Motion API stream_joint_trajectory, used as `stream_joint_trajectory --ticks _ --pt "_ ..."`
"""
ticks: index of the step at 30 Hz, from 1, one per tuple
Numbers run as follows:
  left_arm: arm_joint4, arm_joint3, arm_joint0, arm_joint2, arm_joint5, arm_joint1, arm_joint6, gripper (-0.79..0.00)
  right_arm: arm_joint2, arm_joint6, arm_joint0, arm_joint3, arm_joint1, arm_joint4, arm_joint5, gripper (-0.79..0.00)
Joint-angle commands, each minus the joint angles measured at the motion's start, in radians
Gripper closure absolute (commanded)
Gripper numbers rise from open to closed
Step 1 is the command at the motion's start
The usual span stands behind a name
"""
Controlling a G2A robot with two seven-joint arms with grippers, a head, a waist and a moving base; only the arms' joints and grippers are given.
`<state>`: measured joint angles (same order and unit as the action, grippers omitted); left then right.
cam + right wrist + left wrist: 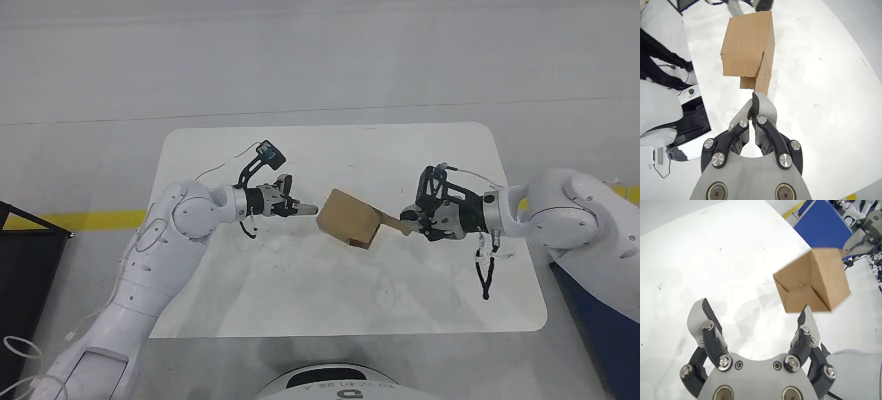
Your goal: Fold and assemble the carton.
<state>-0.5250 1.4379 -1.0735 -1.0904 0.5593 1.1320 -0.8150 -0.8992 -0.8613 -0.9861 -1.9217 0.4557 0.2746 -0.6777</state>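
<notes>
A brown cardboard carton, folded into a box shape, hangs above the middle of the white table. My right gripper is shut on a flap at the carton's right end and holds it in the air. In the right wrist view the two fingers press together on the flap's edge. My left gripper stands open just left of the carton, close to it but apart, with nothing between its fingers.
The white table has rounded corners and faint scuffs. A blue panel stands beyond the table's right side. A black frame sits off the left edge. A yellow floor line runs behind.
</notes>
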Motion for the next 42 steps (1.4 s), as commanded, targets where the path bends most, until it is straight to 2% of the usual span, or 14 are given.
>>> stream_joint_trajectory --ticks 1,4,7,13,17,23,26,29,34,37,42 --pt "-0.032 0.029 -0.011 -0.01 -0.016 -0.004 0.014 -0.785 0.009 -0.254 0.04 -0.013 0.002 -0.008 0.009 0.0" --pt "-0.066 0.062 -0.026 -0.019 -0.032 -0.01 0.021 -0.785 0.036 -0.376 0.103 -0.055 0.008 0.039 0.095 0.0" --pt "-0.079 0.077 -0.031 -0.016 -0.042 -0.011 0.027 -0.785 0.097 -0.409 0.164 -0.095 0.018 0.061 0.128 0.0" --pt "-0.14 0.08 -0.004 0.024 -0.05 -0.006 0.043 -0.785 0.241 -0.532 0.346 -0.045 0.06 0.114 0.251 0.0" --pt "-0.057 0.063 -0.014 0.008 -0.071 -0.001 0.131 -0.785 0.241 -0.532 0.346 -0.045 0.06 0.114 0.251 0.0" --pt "-0.057 0.063 -0.014 0.008 -0.071 -0.001 0.131 -0.785 0.241 -0.532 0.346 -0.045 0.06 0.114 0.251 0.0" --pt "-0.057 0.063 -0.014 0.008 -0.071 -0.001 0.131 -0.785 0.27 -0.532 0.332 -0.054 0.073 0.181 0.308 0.0" --pt "-0.083 0.07 -0.017 0.015 -0.076 -0.001 0.132 -0.785 0.285 -0.479 0.377 -0.038 0.109 0.195 0.365 0.0" --pt "-0.174 0.064 0.043 0.086 -0.066 0.009 0.07 -0.785 0.343 -0.486 0.498 -0.017 0.19 0.188 0.352 0.0" --pt "-0.187 0.018 0.095 0.144 -0.062 0.023 0.042 -0.785 0.389 -0.503 0.564 0.026 0.242 0.163 0.34 0.0" --pt "-0.163 -0.094 0.151 0.209 -0.059 0.049 0.077 -0.785 0.476 -0.571 0.662 0.07 0.327 0.156 0.303 0.0"
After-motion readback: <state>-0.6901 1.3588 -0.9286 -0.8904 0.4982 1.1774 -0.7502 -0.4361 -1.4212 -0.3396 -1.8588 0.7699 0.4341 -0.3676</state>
